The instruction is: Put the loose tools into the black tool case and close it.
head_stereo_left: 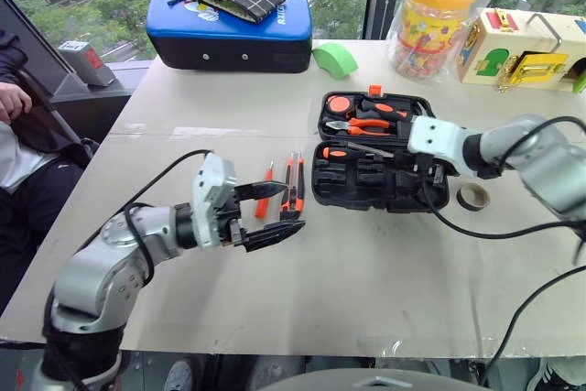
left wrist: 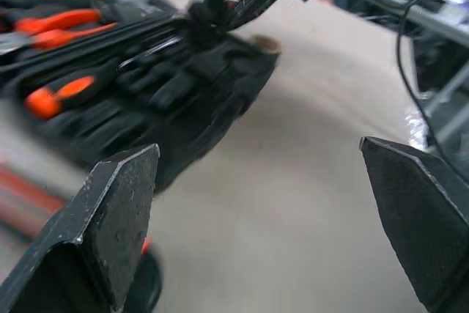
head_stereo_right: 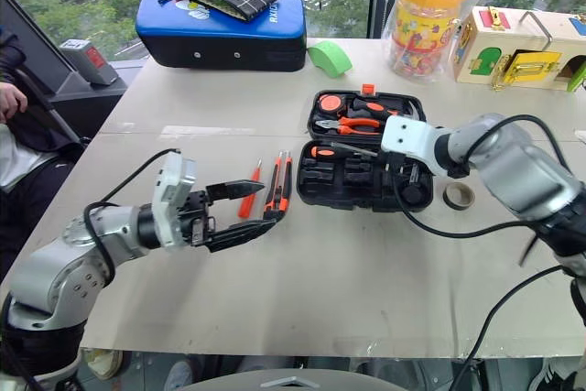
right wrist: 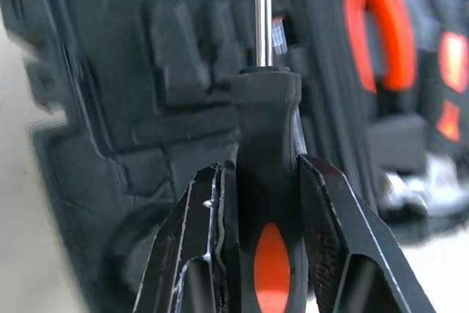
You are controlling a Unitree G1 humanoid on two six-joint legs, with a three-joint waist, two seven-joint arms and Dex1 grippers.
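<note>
black case (head_stereo_left: 380, 176) open mid-table, right hand (right wrist: 265, 203) gripping screwdriver (right wrist: 265, 130) over it

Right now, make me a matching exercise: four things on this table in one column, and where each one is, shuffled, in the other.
1. black-and-orange screwdriver
2. tape roll
3. orange pliers
4. thin orange screwdriver

A. in the case's far half
B. on the table beside the left gripper
C. clamped in the right gripper
D. on the table, right of the black tool case

Pairs: 1-C, 2-D, 3-A, 4-B
</note>
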